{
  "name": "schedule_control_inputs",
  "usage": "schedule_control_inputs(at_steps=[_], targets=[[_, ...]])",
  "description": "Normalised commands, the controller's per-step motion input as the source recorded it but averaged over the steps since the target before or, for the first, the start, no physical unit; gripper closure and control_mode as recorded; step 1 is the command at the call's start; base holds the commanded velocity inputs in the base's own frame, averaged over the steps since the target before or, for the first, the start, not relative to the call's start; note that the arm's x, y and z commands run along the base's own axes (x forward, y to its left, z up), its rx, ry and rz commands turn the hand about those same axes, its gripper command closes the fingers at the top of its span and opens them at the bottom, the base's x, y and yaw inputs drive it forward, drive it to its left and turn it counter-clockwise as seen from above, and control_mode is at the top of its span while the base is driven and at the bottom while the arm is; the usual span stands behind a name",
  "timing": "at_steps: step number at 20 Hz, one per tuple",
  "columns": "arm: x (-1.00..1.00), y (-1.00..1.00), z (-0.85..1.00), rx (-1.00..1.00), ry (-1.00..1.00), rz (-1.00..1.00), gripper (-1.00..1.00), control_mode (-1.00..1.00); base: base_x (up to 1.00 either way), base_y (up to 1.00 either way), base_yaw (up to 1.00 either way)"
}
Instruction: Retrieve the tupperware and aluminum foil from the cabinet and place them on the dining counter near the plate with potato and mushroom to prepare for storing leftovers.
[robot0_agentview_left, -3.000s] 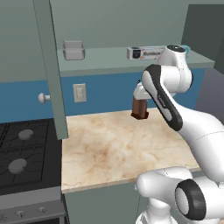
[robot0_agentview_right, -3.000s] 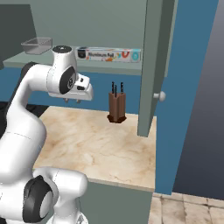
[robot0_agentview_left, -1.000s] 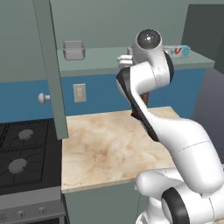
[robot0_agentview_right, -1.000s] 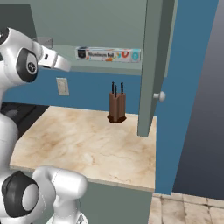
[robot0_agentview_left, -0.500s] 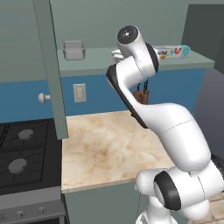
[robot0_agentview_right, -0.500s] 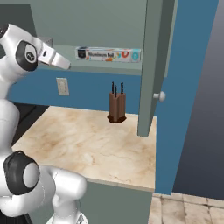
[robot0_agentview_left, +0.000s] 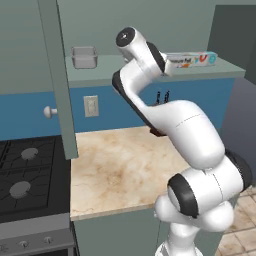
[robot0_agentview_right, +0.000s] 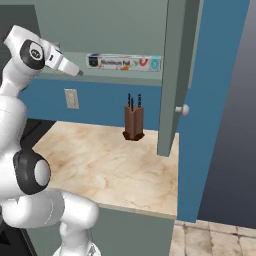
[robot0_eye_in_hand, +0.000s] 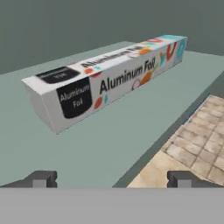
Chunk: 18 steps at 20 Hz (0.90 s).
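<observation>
The aluminum foil (robot0_eye_in_hand: 105, 81) is a long white carton with a dark label. It lies on the pale green shelf (robot0_agentview_left: 150, 76) of the open cabinet (robot0_agentview_right: 177, 75), towards its right end (robot0_agentview_left: 192, 59). My gripper (robot0_eye_in_hand: 112, 179) is open and empty. It hovers just above the shelf's front edge, a short way from the carton's near end and pointing at it. The tupperware (robot0_agentview_left: 84, 56), a grey translucent tub, sits at the shelf's left end, well away from the hand (robot0_agentview_right: 75, 70). The dining counter, plate, potato and mushroom are out of view.
A brown knife block (robot0_agentview_right: 134, 122) stands on the marbled worktop (robot0_agentview_left: 120, 165) under the shelf, against the blue wall. The open cabinet doors hang at the left (robot0_agentview_left: 57, 75) and at the right. A black stove (robot0_agentview_left: 25, 170) adjoins the worktop on the left.
The upper arm has swung left in the left base view. The hand has turned right along the shelf towards the foil carton. The jaws stay open, and the foil and tub have not moved.
</observation>
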Motion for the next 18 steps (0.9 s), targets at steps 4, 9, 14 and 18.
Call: schedule_control_inputs(at_steps=[4,9,14,18], targets=[[0.45,0.19,0.05,0.0,0.01,-0.16,-1.0,-1.0,0.0,0.0,0.0],[0.44,0.15,0.0,-0.01,0.01,-0.15,-1.0,-1.0,0.0,0.0,0.0],[0.39,0.0,0.0,0.0,0.0,-0.13,-1.0,-1.0,0.0,0.0,0.0],[0.37,0.0,0.0,0.0,0.0,-0.12,-1.0,-1.0,0.0,0.0,0.0]])
